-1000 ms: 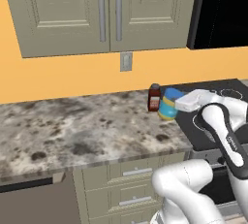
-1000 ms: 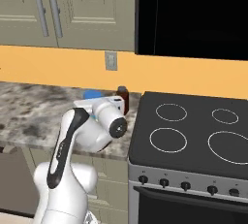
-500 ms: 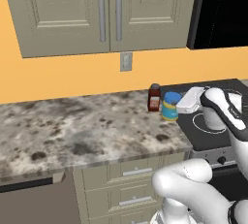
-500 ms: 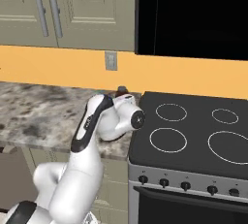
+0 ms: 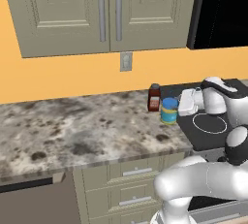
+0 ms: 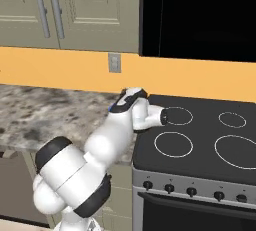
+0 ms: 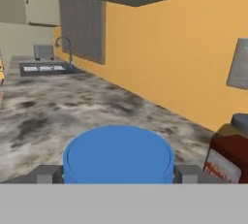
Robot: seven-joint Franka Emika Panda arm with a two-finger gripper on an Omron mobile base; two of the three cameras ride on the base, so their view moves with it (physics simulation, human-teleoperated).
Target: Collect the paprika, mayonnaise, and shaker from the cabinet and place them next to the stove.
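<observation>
**A:** Starting from the left, what stood on the table (image 5: 72,131)?

**B:** Its left and middle stretch was bare speckled stone. The things sat at its right end, near the back edge. First came the paprika (image 5: 154,97), upright, close to the wall. Just beside it, nearer the front and the right edge, stood the mayonnaise (image 5: 169,110), also upright. Whether the two touched, I could not tell.

**A:** And the claw?

**B:** The claw (image 7: 118,173) was spread wide, one dark tip on either side of the blue lid of the mayonnaise (image 7: 118,157), with no slack showing at either side. It looked clamped on the jar. Seen from the base, the hand (image 5: 188,102) lay level over the left edge of the stove (image 5: 213,121), facing the jar.

**A:** So two of the three were down by the stove?

**B:** So I judged. The cabinet (image 5: 106,12) hung above with both doors closed, and the shaker I did not spot.

**A:** How would the jar handle?

**B:** Stiff, smooth-sided, probably a bit slippery and heavier than the bottle. Being wide, it needed nearly the full spread; the body just under the lid seemed the surest hold. The paprika (image 7: 227,157) was tall and narrow, so a careless brush could tip it.
</observation>
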